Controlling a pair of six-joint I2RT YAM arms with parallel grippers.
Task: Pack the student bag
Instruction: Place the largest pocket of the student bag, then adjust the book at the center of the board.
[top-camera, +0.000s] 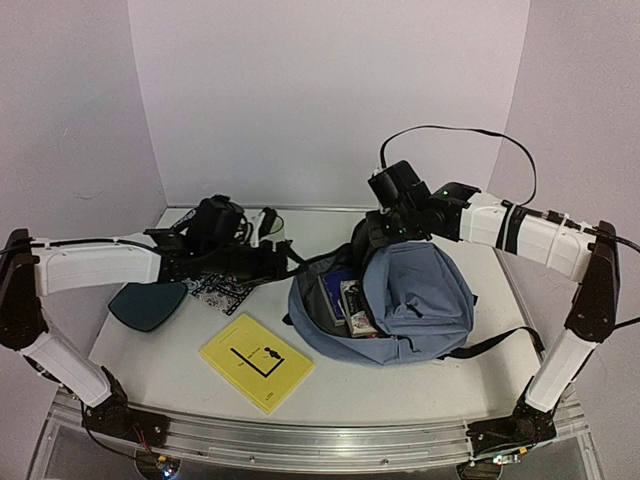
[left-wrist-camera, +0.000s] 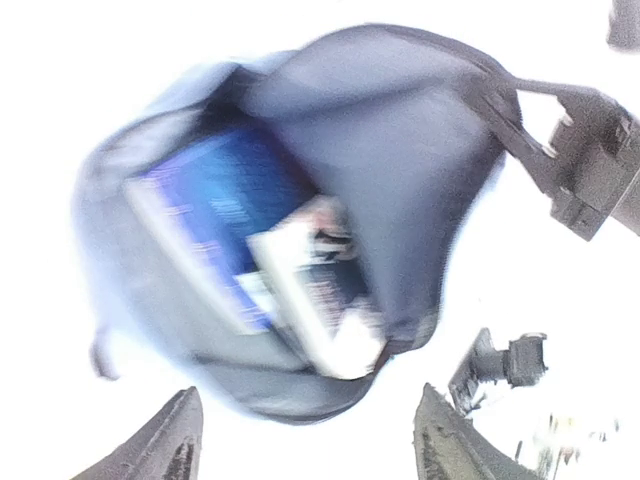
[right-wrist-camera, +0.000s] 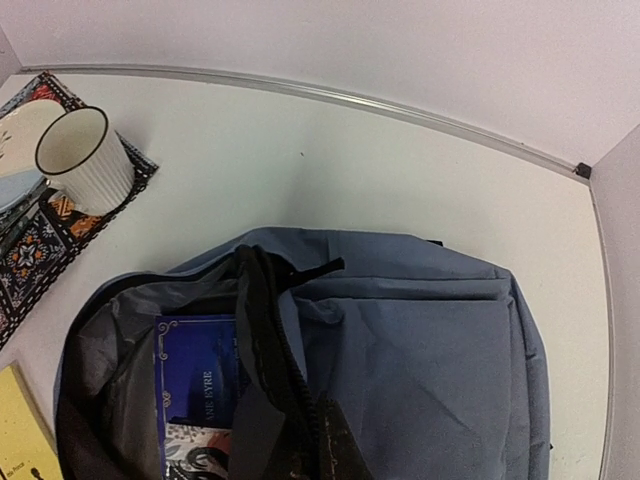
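Observation:
The student bag (top-camera: 420, 295) is a blue-grey backpack lying right of centre with its main opening facing left. Inside it are a blue book (right-wrist-camera: 195, 375) and a second book with a pale cover (top-camera: 357, 305). My right gripper (top-camera: 378, 238) is shut on the bag's dark zipper rim (right-wrist-camera: 275, 340) and holds the opening up. One of its fingers (right-wrist-camera: 340, 450) shows at the bottom of the right wrist view. My left gripper (top-camera: 283, 262) is open and empty, just left of the opening. In the blurred left wrist view its fingers (left-wrist-camera: 170, 445) flank the bag (left-wrist-camera: 400, 190).
A yellow book (top-camera: 257, 361) lies flat at the front, left of the bag. A dark teal tray (top-camera: 147, 303) sits at the left. A patterned mat (right-wrist-camera: 40, 235) carries a white ribbed mug (right-wrist-camera: 85, 160) at the back left. Walls close the back and sides.

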